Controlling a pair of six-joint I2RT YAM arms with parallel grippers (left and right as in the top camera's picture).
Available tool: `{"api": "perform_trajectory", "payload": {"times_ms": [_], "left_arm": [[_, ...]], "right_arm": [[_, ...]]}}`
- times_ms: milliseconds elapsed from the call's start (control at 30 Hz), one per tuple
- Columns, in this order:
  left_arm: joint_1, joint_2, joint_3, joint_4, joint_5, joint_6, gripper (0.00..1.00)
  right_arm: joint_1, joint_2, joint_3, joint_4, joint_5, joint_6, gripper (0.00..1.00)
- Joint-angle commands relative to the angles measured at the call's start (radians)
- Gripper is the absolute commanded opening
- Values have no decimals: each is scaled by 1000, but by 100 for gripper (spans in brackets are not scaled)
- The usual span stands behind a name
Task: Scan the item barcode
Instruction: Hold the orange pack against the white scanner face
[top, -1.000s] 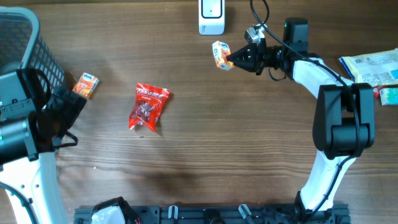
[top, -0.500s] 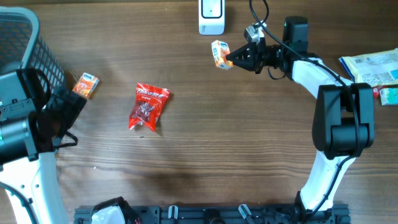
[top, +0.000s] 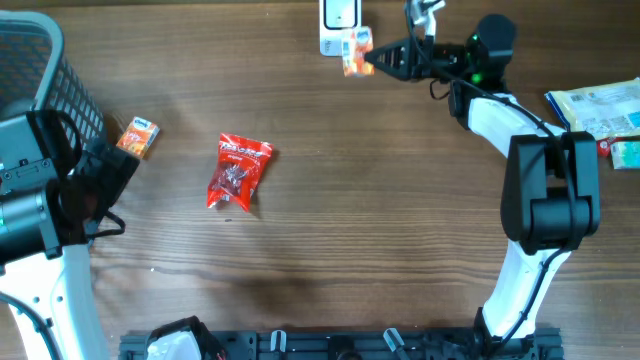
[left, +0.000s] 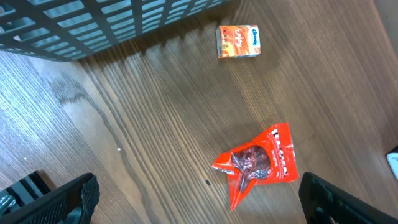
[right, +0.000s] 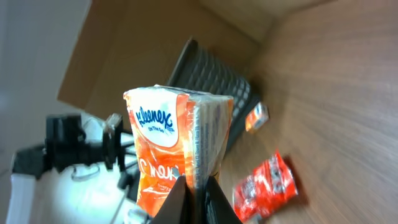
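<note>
You have a dark mesh basket at the back left corner of the wooden worktop. A small orange box lies flat just beside it. A red snack packet lies nearby, apart from it. Pale printed packets sit at the right edge.

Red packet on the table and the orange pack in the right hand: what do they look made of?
Red packet: glossy plastic film, crinkled, with glare patches and a flat sealed edge. Orange pack: probably thin printed plastic wrap, faintly shiny, with a folded seam along one side.

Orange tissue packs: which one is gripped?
The pack at the white scanner, pinched by the right gripper; the second pack lies loose beside the basket.
</note>
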Motion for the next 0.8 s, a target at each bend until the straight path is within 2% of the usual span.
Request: {"api": "perform_trajectory", "payload": {"times_ms": [0,200,300,467,567,667,767], "left_arm": [[7,0,0,0,5,0,100],[7,0,0,0,5,0,100],[7,0,0,0,5,0,100],[7,0,0,0,5,0,100],[7,0,0,0,5,0,100],[7,0,0,0,5,0,100],[7,0,0,0,5,0,100]], "right_arm": [[0,11,14,-27,150,-8,5],[2,11,40,-333,443,-304,5],[6,11,100,-545,545,-481,4],[12,0,282,-1014,820,-804,4],[38,-1,403,-1217,1040,-963,5],[80,-1,506,-1342,1281,-1084,5],[134,-1,547,-1346,1458,-1192,4]]}}
